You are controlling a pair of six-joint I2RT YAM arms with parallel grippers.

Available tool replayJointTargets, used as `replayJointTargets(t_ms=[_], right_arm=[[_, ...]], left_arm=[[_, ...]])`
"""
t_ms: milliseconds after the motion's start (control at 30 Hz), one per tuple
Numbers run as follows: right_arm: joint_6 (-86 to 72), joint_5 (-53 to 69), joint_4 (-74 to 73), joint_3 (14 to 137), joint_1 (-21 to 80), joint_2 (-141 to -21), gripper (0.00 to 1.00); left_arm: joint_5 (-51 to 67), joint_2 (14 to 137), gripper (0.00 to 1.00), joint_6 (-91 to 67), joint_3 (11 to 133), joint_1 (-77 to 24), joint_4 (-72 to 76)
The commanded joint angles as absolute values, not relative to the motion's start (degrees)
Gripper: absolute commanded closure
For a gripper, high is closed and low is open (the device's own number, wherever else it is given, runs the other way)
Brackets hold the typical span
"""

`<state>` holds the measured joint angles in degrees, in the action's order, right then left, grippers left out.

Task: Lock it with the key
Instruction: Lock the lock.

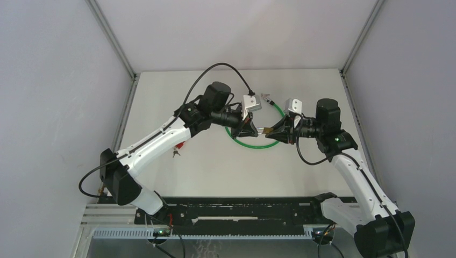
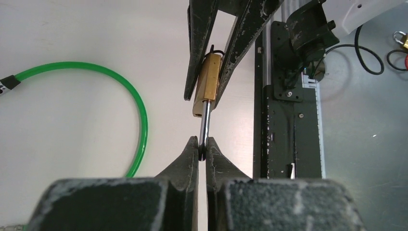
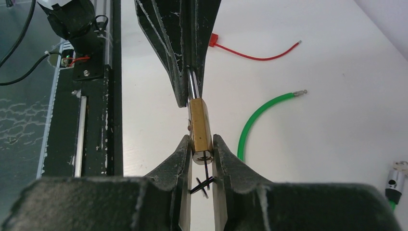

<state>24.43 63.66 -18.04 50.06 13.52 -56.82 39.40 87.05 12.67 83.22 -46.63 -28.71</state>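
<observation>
A small brass padlock (image 1: 264,129) hangs in mid-air between my two grippers, above a green cable loop (image 1: 253,144). My left gripper (image 2: 202,144) is shut on the silver shackle (image 2: 205,124). My right gripper (image 3: 201,142) is shut on the padlock's brass body (image 3: 199,126), with its keyhole end facing the right wrist camera. A thin black wire loop (image 3: 206,182) sticks out of that end between the fingers. A key, seen edge-on, is in the keyhole, with the loop on it. A small key-like piece (image 1: 176,153) lies on the table by the left arm.
A red zip tie (image 3: 255,57) lies on the table beyond the padlock. The green cable's metal tip (image 3: 300,92) and a silver fitting (image 3: 397,179) on it rest to the right. The black rail (image 2: 284,120) runs along the near edge.
</observation>
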Motion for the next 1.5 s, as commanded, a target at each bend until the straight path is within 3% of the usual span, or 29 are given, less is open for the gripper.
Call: replayJointTargets(t_ms=[0,333,600,1267,1467], right_arm=[[23.5,66.0,-10.4,50.3,15.6,-55.6,1.0],[30.3,69.3,-16.9,51.9,14.9,-56.5,1.0],[30.9,68.0,-17.7,52.1,11.5,-56.5,1.0],[31.1,70.7,-18.6,52.2,9.1,-57.6,1.0],[30.9,71.0,-18.5,52.1,9.1,-57.7,1.0]], left_arm=[[48.6,89.1,1.0,6.2,82.6,-49.4,-15.6],[46.8,87.9,1.0,8.5,81.6,-49.6,-16.4],[41.1,86.7,0.99,25.0,85.5,-49.7,-34.3],[39.0,84.5,0.61,24.5,85.1,-49.1,-36.6],[39.6,84.3,0.42,20.2,85.0,-47.9,-34.4]])
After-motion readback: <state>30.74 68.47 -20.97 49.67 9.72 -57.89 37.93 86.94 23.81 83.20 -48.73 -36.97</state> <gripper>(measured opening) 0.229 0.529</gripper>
